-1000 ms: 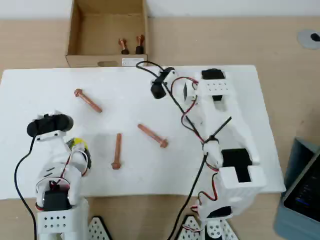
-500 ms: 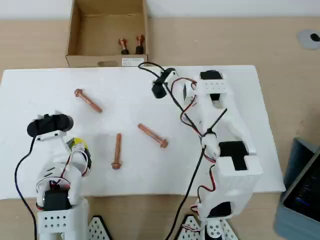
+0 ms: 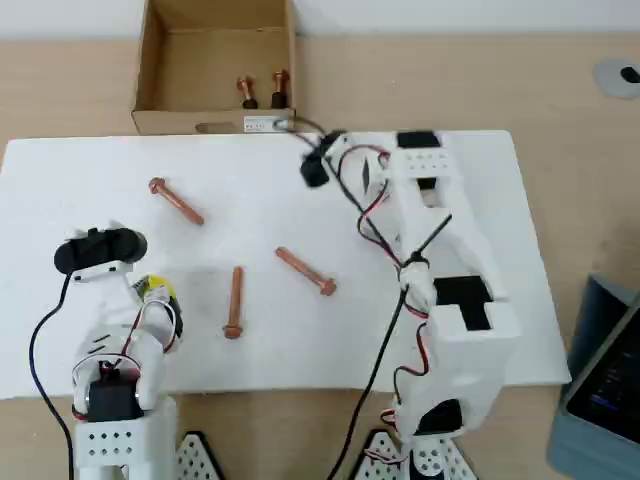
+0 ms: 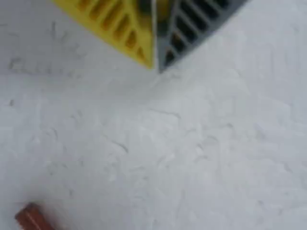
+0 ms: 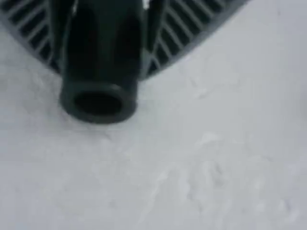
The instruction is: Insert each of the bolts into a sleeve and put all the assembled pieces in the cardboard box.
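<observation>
The right claw (image 5: pixel 105 26) is clenched on a black sleeve (image 5: pixel 98 88), hole end facing out, just above the white mat (image 5: pixel 216 158). The left claw (image 4: pixel 155 60) is squeezed tight w/ nothing in it, low over the mat, near a bolt end (image 4: pixel 29 218). Three bolts lie flat & well apart: one bolt (image 3: pixel 177 201), a second bolt (image 3: pixel 234 301), a third bolt (image 3: pixel 305 271). Two done pieces (image 3: pixel 262 90) sit in the cardboard box (image 3: pixel 150 70). What could go wrong, I think: the sleeve is round & smooth, so it may slip or tip in the claw. The left claw has to open first, or it just shoves a bolt away. A flat bolt may roll when pinched. If bolt & hole aren't lined up, the bolt may jam or knock the sleeve out. Hard to see: how far up the sleeve the claw grips is cut off. Can't tell which bolt that end belongs to. The done pieces are too small to tell if they're pushed all the way in.
</observation>
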Available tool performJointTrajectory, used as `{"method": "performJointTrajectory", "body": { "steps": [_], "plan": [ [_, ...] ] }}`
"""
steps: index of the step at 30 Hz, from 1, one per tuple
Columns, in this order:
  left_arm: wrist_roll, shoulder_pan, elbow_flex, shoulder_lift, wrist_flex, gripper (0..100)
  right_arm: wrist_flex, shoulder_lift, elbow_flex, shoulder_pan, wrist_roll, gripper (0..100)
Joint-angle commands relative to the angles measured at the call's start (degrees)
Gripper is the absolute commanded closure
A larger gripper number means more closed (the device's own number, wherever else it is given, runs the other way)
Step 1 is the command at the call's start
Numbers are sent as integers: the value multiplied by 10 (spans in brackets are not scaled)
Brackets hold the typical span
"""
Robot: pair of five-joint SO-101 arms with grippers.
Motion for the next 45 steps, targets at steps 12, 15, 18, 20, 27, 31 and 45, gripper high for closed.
{"method": "performJointTrajectory", "body": {
  "steps": [12,15,18,20,27,31,45],
  "plan": [
    [-1,-2,-2,-6,0,998,153,-203,-115,-43,-99,988],
    [-1,-6,-3,-6,0,998,172,-251,-115,-44,-120,988],
    [-1,-8,-15,-6,0,998,194,-297,-115,-43,-135,988],
    [0,-8,-39,-5,10,998,212,-325,-115,-43,-149,988],
    [0,-7,-138,-3,84,998,232,-428,-62,-43,-203,988],
    [-4,-7,-211,6,93,997,214,-504,34,-43,-236,988],
    [0,-6,-529,447,94,999,165,-693,258,-40,-234,988]
  ]
}}
